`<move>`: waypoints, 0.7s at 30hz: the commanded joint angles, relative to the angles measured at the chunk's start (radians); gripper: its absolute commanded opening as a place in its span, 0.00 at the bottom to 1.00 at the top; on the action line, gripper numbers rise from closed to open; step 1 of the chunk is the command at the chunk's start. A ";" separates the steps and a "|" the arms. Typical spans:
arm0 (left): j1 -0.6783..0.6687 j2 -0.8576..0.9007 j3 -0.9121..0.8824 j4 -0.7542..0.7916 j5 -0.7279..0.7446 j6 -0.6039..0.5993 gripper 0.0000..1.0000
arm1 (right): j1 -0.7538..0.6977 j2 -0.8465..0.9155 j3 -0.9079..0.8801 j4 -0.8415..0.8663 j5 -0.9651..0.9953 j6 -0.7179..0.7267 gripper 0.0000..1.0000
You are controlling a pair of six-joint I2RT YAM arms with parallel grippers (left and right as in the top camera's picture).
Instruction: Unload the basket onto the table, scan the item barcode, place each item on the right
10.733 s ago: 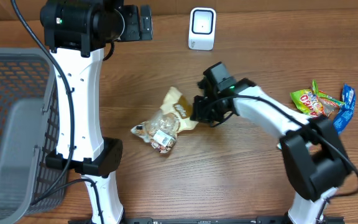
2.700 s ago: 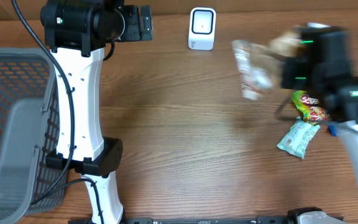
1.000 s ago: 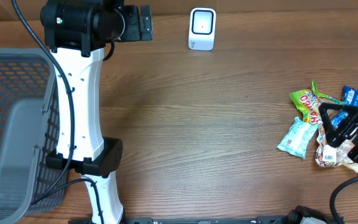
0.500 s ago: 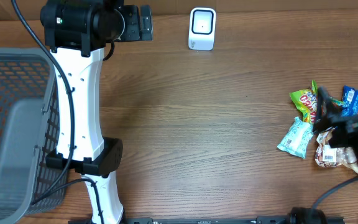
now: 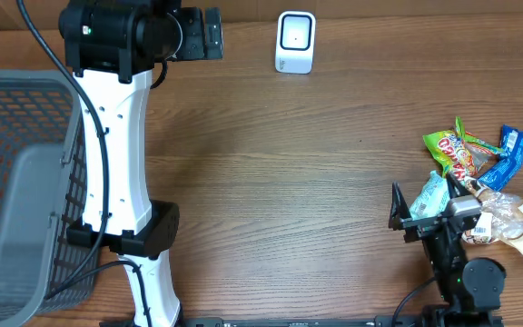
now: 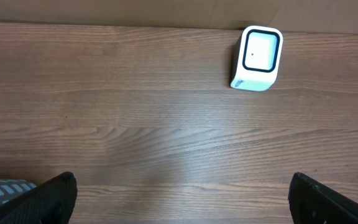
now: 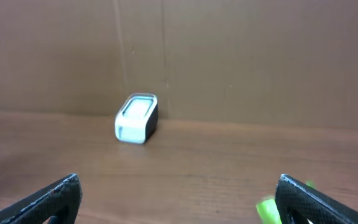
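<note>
The item, a clear snack bag point(image 5: 505, 216) with a tan top and a white barcode label, lies flat at the table's right edge, and nothing grips it. My right gripper point(image 5: 422, 213) sits just left of it, near the front edge, open and empty. In the right wrist view that gripper point(image 7: 179, 202) faces the white scanner point(image 7: 137, 118) far across bare wood. The scanner point(image 5: 295, 41) stands at the back centre. My left gripper point(image 5: 209, 34) hangs high at the back left, open. In the left wrist view the left gripper point(image 6: 185, 205) has only wood between its fingers, with the scanner point(image 6: 257, 50) up to the right.
Other snacks crowd the right edge: a green bag point(image 5: 457, 153), a blue packet point(image 5: 508, 153) and a teal packet point(image 5: 432, 195). A grey mesh basket point(image 5: 16, 182) fills the left side beside the left arm's white column point(image 5: 116, 136). A brown cardboard wall point(image 7: 229, 56) backs the table.
My right gripper has left the snack bag and drawn back left toward the front edge. The bag now lies uncovered by the pile. The left arm has not moved.
</note>
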 commanded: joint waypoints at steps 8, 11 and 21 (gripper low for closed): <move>0.004 0.000 0.002 0.002 -0.009 0.020 1.00 | 0.005 -0.066 -0.019 -0.084 0.031 -0.003 1.00; 0.004 0.000 0.002 0.002 -0.009 0.019 1.00 | 0.005 -0.066 -0.019 -0.084 0.031 -0.003 1.00; 0.004 0.000 0.002 0.002 -0.009 0.019 0.99 | 0.005 -0.066 -0.019 -0.084 0.031 -0.003 1.00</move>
